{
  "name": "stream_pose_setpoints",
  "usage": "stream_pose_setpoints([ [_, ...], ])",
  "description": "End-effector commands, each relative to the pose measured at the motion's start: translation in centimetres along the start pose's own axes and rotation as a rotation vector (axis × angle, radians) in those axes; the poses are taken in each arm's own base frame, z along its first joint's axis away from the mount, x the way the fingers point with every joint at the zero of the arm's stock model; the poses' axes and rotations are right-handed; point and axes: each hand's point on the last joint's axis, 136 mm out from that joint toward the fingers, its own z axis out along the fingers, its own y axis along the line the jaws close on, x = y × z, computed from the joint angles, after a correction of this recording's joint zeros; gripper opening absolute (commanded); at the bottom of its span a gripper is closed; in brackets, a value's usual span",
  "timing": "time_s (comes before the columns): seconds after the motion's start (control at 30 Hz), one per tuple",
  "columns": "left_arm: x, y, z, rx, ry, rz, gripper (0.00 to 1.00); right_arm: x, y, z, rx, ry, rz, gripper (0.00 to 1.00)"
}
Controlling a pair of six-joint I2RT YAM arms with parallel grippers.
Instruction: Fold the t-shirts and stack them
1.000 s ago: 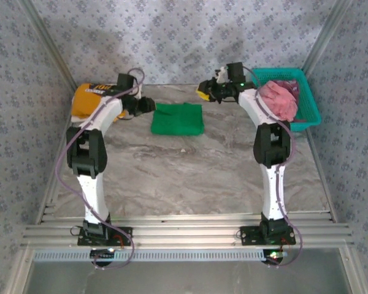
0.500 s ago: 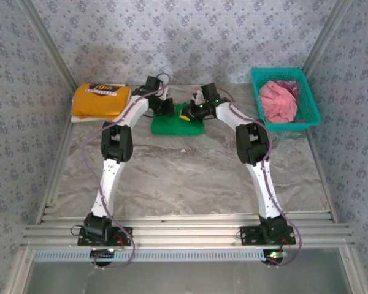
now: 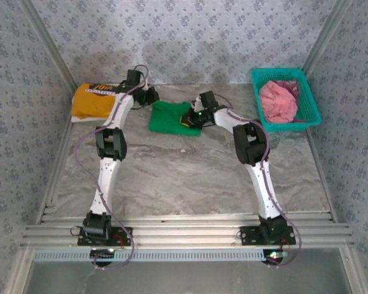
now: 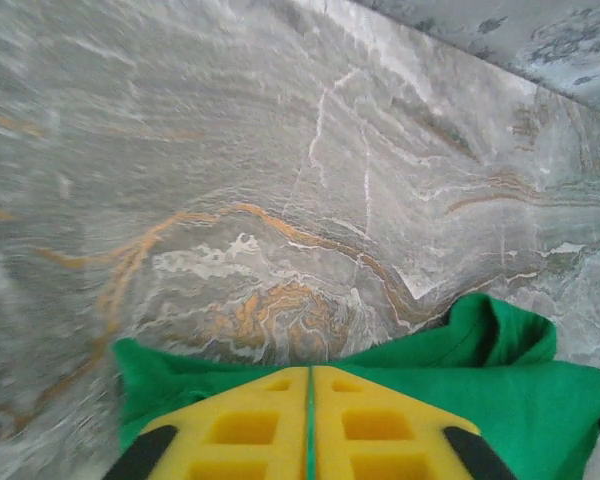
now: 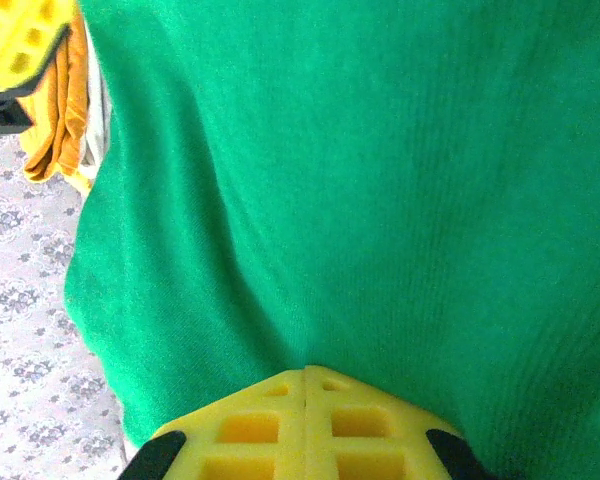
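Left gripper [image 4: 310, 372]: jaws slightly open above the edge of the green t-shirt [image 4: 500, 385], bare marble table [image 4: 280, 150] ahead of it. Right gripper [image 5: 305, 372]: closed, pinching the same shirt's opposite side, cloth creasing toward the pinch. Yellow-orange t-shirt [image 3: 95, 101] just beside my left gripper, outer side. Pink t-shirt [image 3: 279, 101] in the basket [image 3: 313, 110], well off my right gripper.

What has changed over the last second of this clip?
Both arms swung inward to the green t-shirt; the left jaws closed most of the way above its far left corner, the right jaws shut on its right edge, and it looks nudged slightly left. The yellow-orange t-shirt, pink t-shirt and basket stayed put.
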Motion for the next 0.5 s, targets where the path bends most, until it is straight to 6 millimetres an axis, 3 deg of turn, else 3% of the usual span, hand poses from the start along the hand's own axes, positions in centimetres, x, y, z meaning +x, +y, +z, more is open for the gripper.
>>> stream_pose_setpoints([
  [0.0,-2.5,-7.6,-8.5,0.032,-0.089,0.128,0.05,0.6,-2.2,-0.3,0.082,0.014,0.032,0.0],
  [0.1,-0.2,-8.9,-10.8,0.032,-0.115,0.158,0.07,0.2,-0.9,-0.9,0.071,0.001,0.002,0.0],
  [0.13,1.0,-8.3,-11.3,0.038,-0.138,0.131,0.12,0.1,-0.5,-1.2,0.067,-0.002,-0.009,0.0],
  [0.27,6.1,-5.2,-12.9,0.126,-0.161,-0.032,0.53,0.2,0.5,-1.9,0.08,0.002,-0.043,0.0],
  [0.3,7.3,-4.9,-12.7,0.15,-0.139,-0.053,0.69,0.3,0.7,-2.2,0.084,0.003,-0.046,0.0],
  [0.47,10.9,-3.6,-11.0,0.175,-0.014,-0.106,0.85,0.7,1.2,-2.3,0.075,0.013,-0.047,0.0],
])
